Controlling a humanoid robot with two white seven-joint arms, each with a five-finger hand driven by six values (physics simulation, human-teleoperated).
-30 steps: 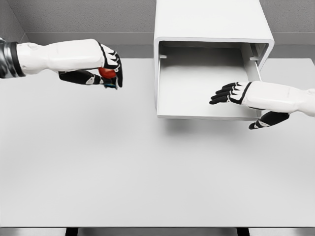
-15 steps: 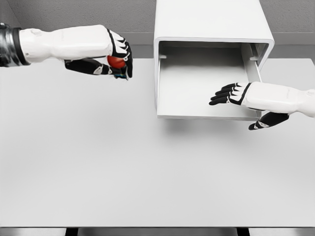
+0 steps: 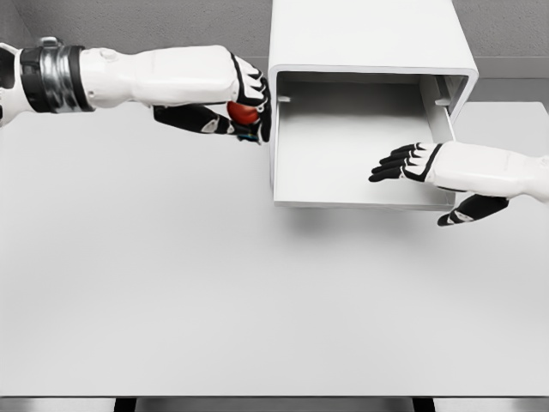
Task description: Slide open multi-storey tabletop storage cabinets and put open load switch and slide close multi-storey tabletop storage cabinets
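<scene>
The white storage cabinet (image 3: 369,34) stands at the back of the table, its drawer (image 3: 360,203) pulled out toward me with a bare floor. My left hand (image 3: 250,110) hovers just left of the drawer's left wall, fingers shut on the load switch (image 3: 242,112), a small red object with a teal part showing below. My right hand (image 3: 403,161) rests at the drawer's front right corner, fingers stretched flat over the inside and thumb (image 3: 467,210) outside below the front edge; it holds nothing.
The white table (image 3: 214,292) spreads wide in front of the cabinet. A grey wall runs behind it. The table's front edge lies near the bottom of the view.
My left hand has carried the load switch rightward and slightly upward, from a short way left of the cabinet to just beside the drawer's left wall. The right hand has barely moved.
</scene>
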